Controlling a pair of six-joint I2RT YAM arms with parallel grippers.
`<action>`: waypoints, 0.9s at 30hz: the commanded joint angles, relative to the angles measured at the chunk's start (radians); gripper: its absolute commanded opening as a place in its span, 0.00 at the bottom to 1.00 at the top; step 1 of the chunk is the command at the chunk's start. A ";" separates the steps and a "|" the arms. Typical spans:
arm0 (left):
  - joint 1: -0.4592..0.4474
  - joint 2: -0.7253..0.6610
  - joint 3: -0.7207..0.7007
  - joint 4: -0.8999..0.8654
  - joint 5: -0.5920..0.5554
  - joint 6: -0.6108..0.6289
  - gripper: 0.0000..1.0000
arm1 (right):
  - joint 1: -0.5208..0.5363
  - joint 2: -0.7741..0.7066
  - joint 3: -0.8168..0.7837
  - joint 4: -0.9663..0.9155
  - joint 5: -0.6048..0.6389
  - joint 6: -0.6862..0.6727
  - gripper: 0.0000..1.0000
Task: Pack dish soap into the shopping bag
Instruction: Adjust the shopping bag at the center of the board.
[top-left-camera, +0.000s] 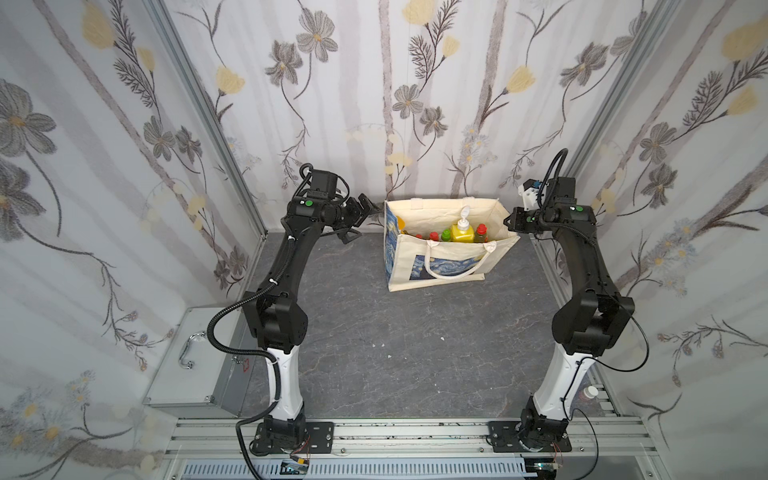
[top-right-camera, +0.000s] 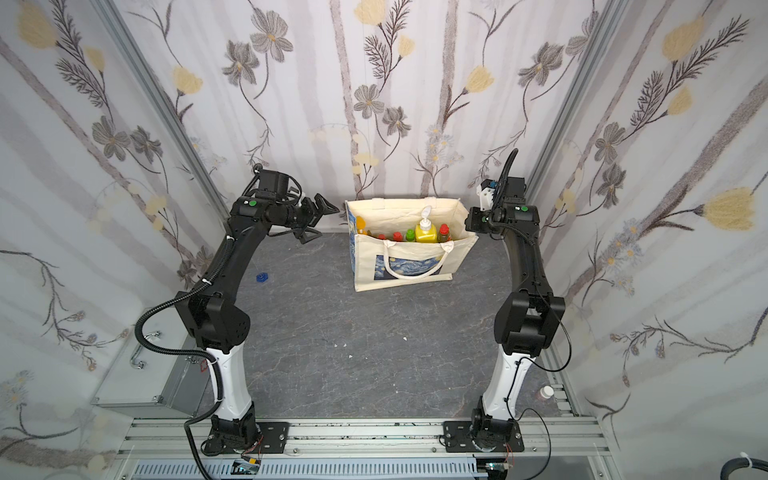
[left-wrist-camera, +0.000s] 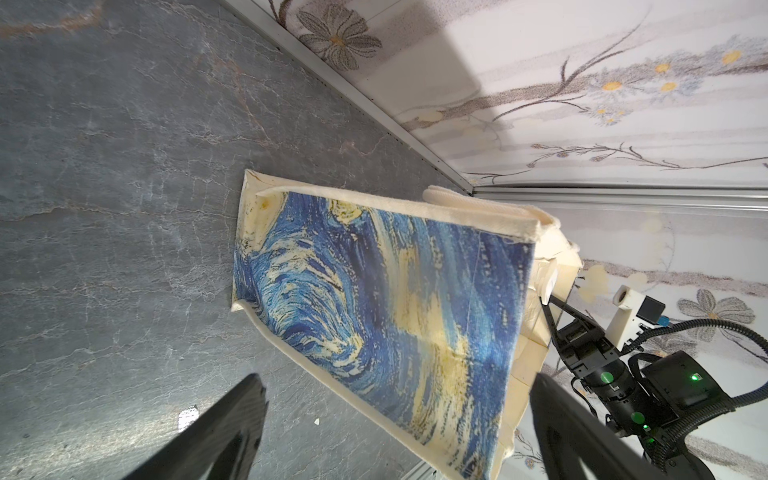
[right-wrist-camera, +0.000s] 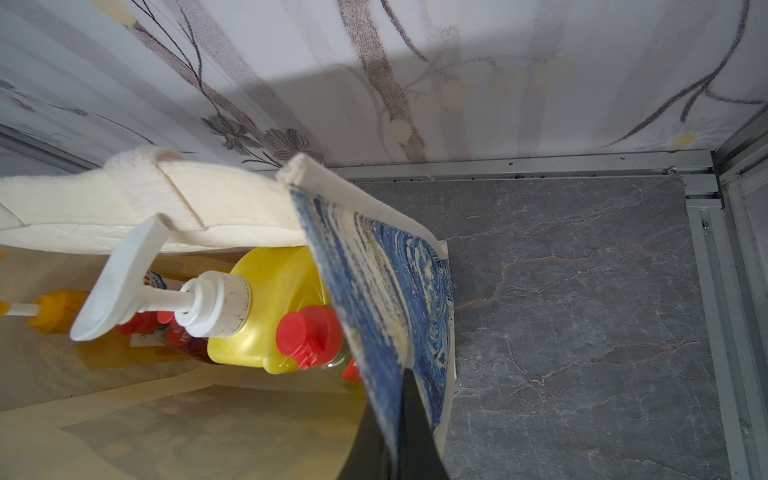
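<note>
The shopping bag (top-left-camera: 405, 262) (top-right-camera: 370, 266) stands open at the back of the table, cream with a blue swirly print. Dish soap bottles stand upright inside it: a yellow pump bottle (top-left-camera: 462, 232) (right-wrist-camera: 274, 299), an orange pump bottle (top-left-camera: 400, 224) (right-wrist-camera: 58, 309), red-capped ones (top-left-camera: 481, 229) (right-wrist-camera: 307, 334) and a green-capped one (top-left-camera: 446, 235). My right gripper (top-left-camera: 509, 222) (right-wrist-camera: 399, 386) is shut on the rim of the bag's right side wall (right-wrist-camera: 386, 270), one finger inside and one outside. My left gripper (top-left-camera: 361, 222) (left-wrist-camera: 397, 382) hangs open just left of the bag's printed side (left-wrist-camera: 374, 291), apart from it.
A grey metal case with a handle (top-left-camera: 195, 365) lies by the left arm's base. A small blue piece (top-right-camera: 262, 277) sits on the slate table left of the bag. A small white bottle (top-left-camera: 590, 392) rests on the right rail. Flowered walls stand close behind and beside the bag.
</note>
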 joint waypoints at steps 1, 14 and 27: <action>0.001 -0.014 -0.002 -0.003 0.007 0.005 1.00 | 0.000 -0.018 0.028 0.084 -0.041 0.026 0.00; 0.001 -0.015 -0.004 -0.001 0.010 0.004 1.00 | 0.004 -0.037 0.042 0.078 -0.035 0.043 0.00; 0.002 -0.016 -0.005 -0.001 0.011 0.003 1.00 | -0.008 -0.065 0.078 0.098 -0.049 0.094 0.00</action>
